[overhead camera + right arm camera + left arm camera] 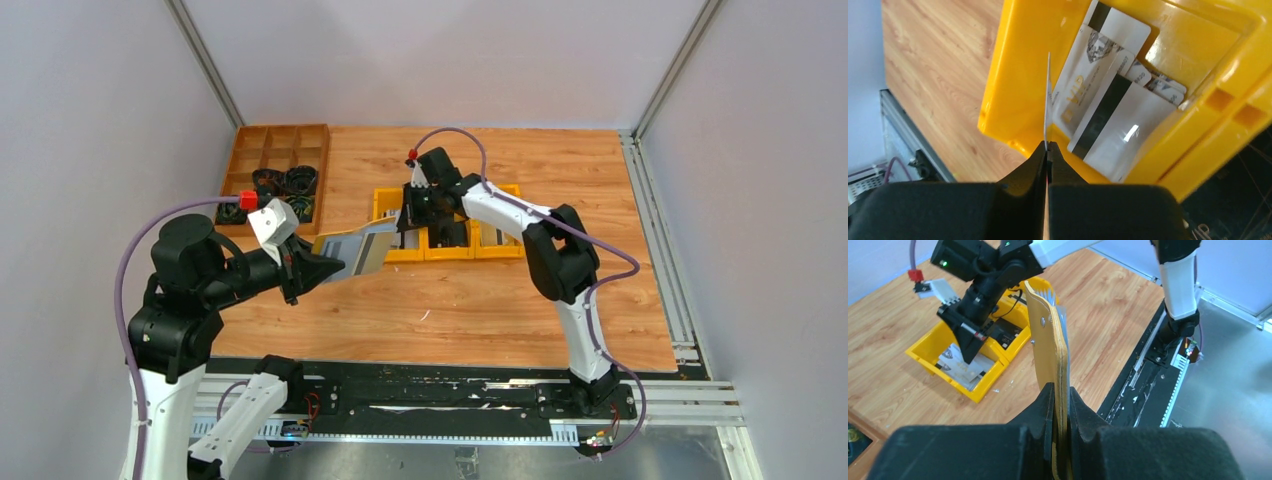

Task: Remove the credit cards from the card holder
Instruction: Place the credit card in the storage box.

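The mustard-yellow card holder (1048,335) stands on edge above the table, and my left gripper (1062,390) is shut on its lower end. From above, the card holder (360,250) juts right from that gripper (322,264), its silvery-grey inside showing. My right gripper (1047,146) is shut on one thin white credit card (1048,100), seen edge-on over the left yellow bin (1018,60). Several credit cards (1108,110), white and silvery with dark stripes, lie in that bin. The right gripper (404,228) hangs just past the holder's far end.
More yellow bins (490,245) sit in a row to the right of the card bin. A brown compartment tray (282,148) with black parts stands at the back left. A black rail (430,395) runs along the table's near edge.
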